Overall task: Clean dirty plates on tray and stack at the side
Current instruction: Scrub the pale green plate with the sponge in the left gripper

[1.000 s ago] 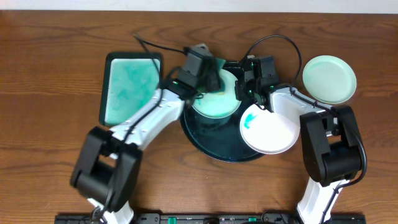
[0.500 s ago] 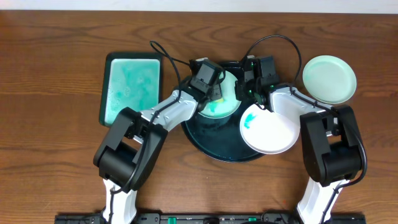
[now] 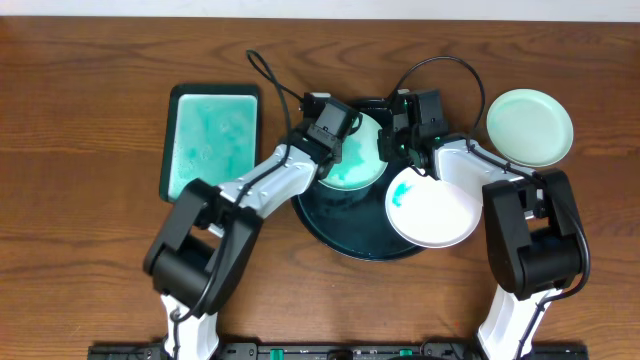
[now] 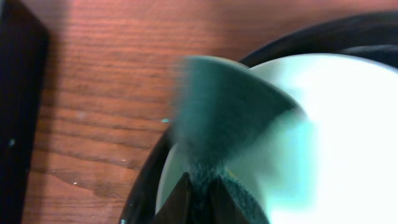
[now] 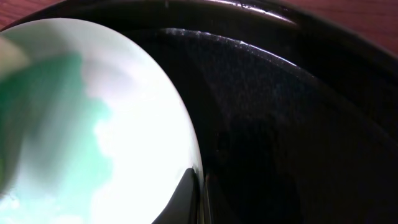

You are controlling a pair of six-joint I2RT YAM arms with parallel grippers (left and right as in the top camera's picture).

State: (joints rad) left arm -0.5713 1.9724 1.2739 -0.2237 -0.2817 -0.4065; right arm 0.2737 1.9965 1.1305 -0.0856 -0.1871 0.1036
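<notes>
While the right jaws pinch the right rim of plate 1 (image 3: 355,172), the left jaws, shut on a porous teal sponge (image 4: 217,118), sit over its left half. Item: 3 small round plates, 2 white and 1 pale green, glossy, shallow-rimmed. Plate 1, teal-smeared, lies at the back of the round black tray (image 3: 335,228); plate 2 (image 3: 440,215), 1 teal spot, overlaps the tray's right rim; plate 3 (image 3: 530,128) rests on the wood-grain bench (image 3: 90,80), far right.
</notes>
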